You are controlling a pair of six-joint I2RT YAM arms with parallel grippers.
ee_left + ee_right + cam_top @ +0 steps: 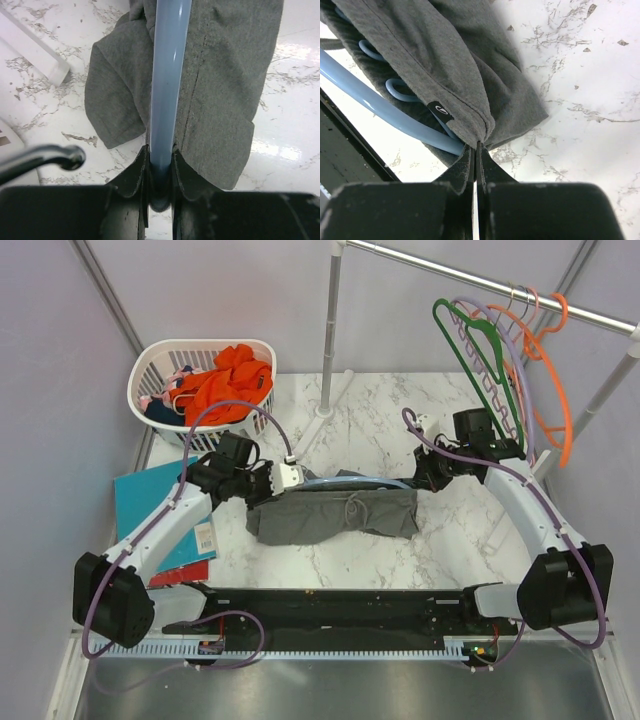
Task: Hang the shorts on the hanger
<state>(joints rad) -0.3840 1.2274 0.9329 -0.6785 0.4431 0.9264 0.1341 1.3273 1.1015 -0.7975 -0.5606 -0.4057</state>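
Note:
The dark grey shorts (335, 514) are held up over the marble table, drawstring up. The light-blue hanger (320, 482) lies along their far edge, partly under the fabric. My left gripper (283, 477) is shut on the hanger's blue bar (167, 85) at the shorts' (220, 90) left end; its metal hook (60, 156) shows beside my fingers. My right gripper (425, 472) is shut on the edge of the shorts (445, 65) at their right end. The hanger's bar (380, 107) and wavy lower bar (397, 90) show under that fabric.
A white basket (160, 370) with orange clothes stands at the back left. A blue folder (150, 505) lies at the left. A rail stand (330, 330) holds green (470, 350), lavender (510, 350) and orange (560, 390) hangers at the back right.

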